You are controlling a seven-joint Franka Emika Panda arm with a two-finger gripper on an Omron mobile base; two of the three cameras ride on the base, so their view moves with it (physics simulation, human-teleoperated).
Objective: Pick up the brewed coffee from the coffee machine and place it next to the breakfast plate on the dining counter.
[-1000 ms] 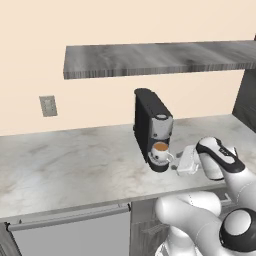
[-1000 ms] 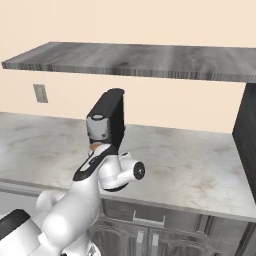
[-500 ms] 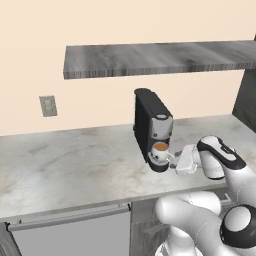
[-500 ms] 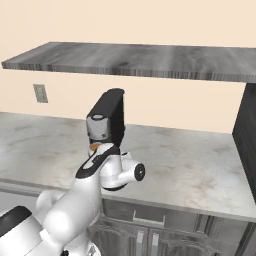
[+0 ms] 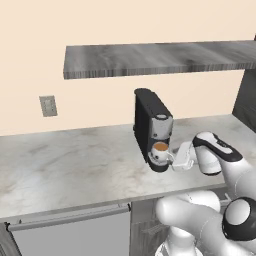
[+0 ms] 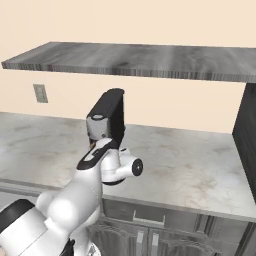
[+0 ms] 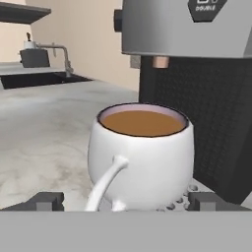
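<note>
Hand view, nearest first: two dark fingertips rise wide apart at the bottom, one on each side of the mug, and nothing is pinched between them yet; the gripper is spread to its full width and sits level with the cup, just beside it in the left base view; the mug's handle points straight back toward the hand, between the fingers.

Risk lies mainly in that handle; if the jaws close as they stand, one pad may catch the handle rather than the round wall, so the cup could twist or tip; the coffee stands close to the rim, so any jolt or tilt would probably spill it; pushing further in could shove the mug against the black back of the coffee machine, and lifting too steeply could knock it against the spout above.

Beyond, the mug sits on the machine's drip base under the silver front; the machine stands on a pale marbled worktop; farther off come a beige wall with a switch plate, a long grey shelf overhead, and a sink with a tap in the distance.
</note>
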